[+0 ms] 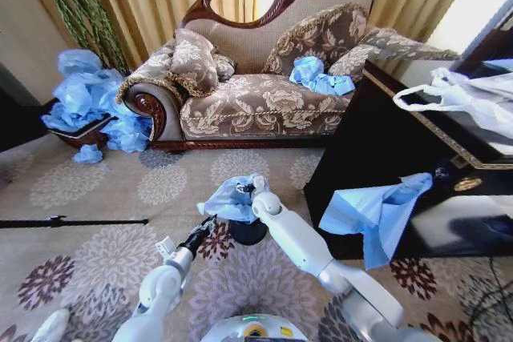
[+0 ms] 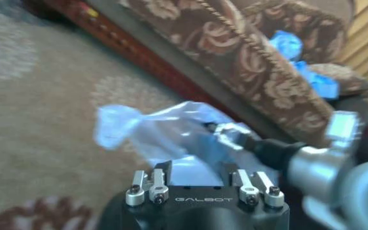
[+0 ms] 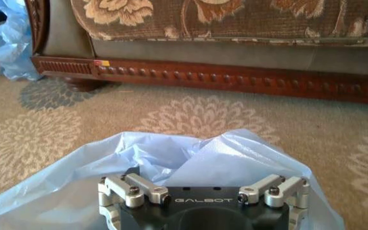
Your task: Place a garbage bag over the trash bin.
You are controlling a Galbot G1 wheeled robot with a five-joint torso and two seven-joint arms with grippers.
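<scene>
Garbage bag (image 1: 228, 198), light blue and crinkled, is bunched over the top of the trash bin (image 1: 248, 232), whose glossy black lower body shows beneath it on the patterned carpet (image 1: 96, 190) in front of the sofa (image 1: 264, 94). The right gripper (image 1: 255, 188) reaches down into the plastic at the bin's top; in the right wrist view the bag (image 3: 190, 167) billows up around the gripper's mount and the fingers are spread wide open. The left gripper (image 1: 210, 225) sits just beside the bin on its left side, pointing at the bag's lower edge; its dark fingers are about half open, though whether any plastic is caught between them cannot be told. In the left wrist view the bag (image 2: 165, 134) hangs as a pale translucent sheet, with the right gripper (image 2: 229, 132) entering it from the right side. Behind, a second crumpled blue bag (image 1: 321, 76) lies on the sofa seat, and a heap of blue bags (image 1: 88, 102) sits at the sofa's left end. To the right stands a dark cabinet (image 1: 377, 158) with a blue sheet (image 1: 377, 210) hanging down its front and a white plastic bag (image 1: 465, 98) on its top.
</scene>
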